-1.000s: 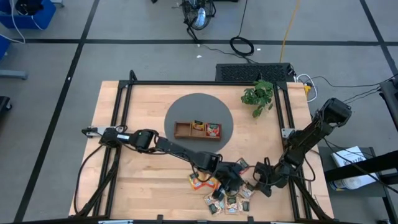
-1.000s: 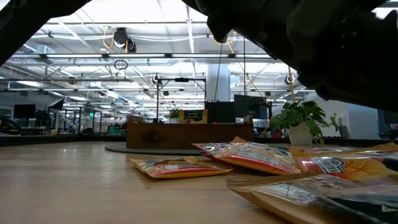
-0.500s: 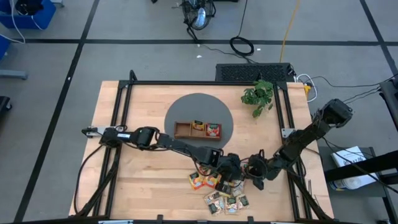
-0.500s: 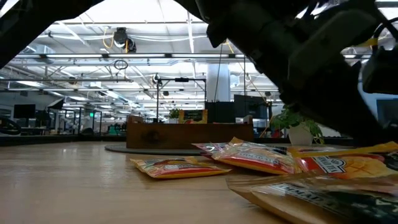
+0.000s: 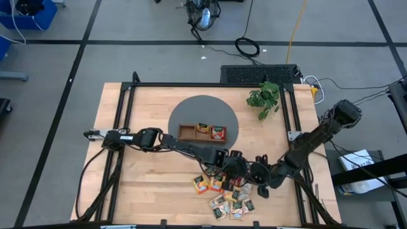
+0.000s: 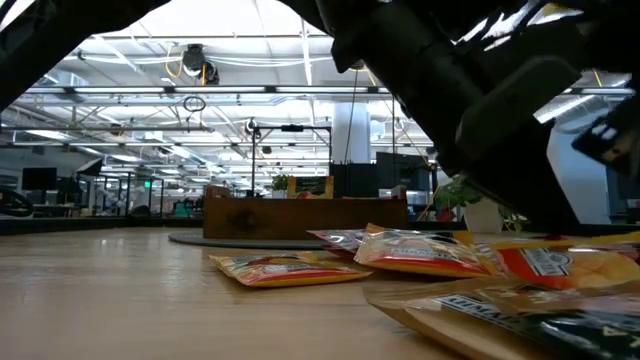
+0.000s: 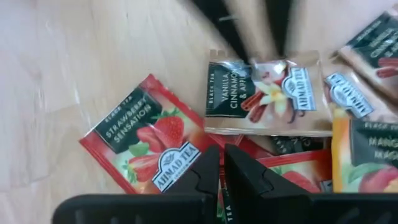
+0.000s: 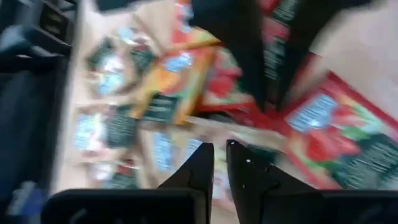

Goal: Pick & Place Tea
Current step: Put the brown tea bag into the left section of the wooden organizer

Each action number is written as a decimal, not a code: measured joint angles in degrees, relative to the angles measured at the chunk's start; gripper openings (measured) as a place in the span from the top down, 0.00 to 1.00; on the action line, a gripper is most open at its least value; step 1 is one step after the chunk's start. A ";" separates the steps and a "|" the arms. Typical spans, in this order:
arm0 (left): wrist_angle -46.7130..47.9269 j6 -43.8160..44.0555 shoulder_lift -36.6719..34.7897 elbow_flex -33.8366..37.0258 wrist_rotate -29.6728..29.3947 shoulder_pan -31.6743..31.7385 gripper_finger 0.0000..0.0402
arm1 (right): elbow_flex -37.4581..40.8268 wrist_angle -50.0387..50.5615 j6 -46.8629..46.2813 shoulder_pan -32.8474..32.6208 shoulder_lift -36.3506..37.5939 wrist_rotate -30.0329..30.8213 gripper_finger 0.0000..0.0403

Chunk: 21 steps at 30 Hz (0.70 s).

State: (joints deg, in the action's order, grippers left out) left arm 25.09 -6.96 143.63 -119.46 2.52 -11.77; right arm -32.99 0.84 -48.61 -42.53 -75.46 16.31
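We see the tea sachets (image 5: 227, 197) scattered on the wooden table (image 5: 133, 184) near its front edge. Above them the left gripper (image 5: 234, 166) and right gripper (image 5: 257, 173) hover, fingers nearly closed, holding nothing. The wooden tray (image 5: 202, 133), holding two sachets, sits on a grey round mat (image 5: 191, 109); a potted plant (image 5: 264, 97) stands nearby.

right gripper (image 5: 259, 178) moved left, over tea sachets (image 5: 229, 200)

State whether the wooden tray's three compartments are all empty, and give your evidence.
Not all empty. In the high view the wooden tray holds a sachet in its middle compartment and a red one in its right; the left looks bare.
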 joint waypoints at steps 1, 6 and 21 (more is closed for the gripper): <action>-0.07 -0.09 -0.02 0.00 0.00 -0.02 0.92 | -0.52 0.12 -0.19 -0.60 -0.32 -0.35 0.93; 0.05 -0.21 -0.02 0.00 0.00 0.00 0.92 | -1.26 0.20 -3.42 -2.78 -4.08 -3.06 0.99; -2.25 3.72 0.11 0.07 7.43 0.26 0.91 | -1.12 -3.71 -3.72 -2.67 -13.75 -5.91 1.00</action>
State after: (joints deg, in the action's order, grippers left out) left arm 22.84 -3.25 143.74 -119.39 9.96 -11.51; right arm -34.11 -2.88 -52.33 -45.20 -89.21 10.40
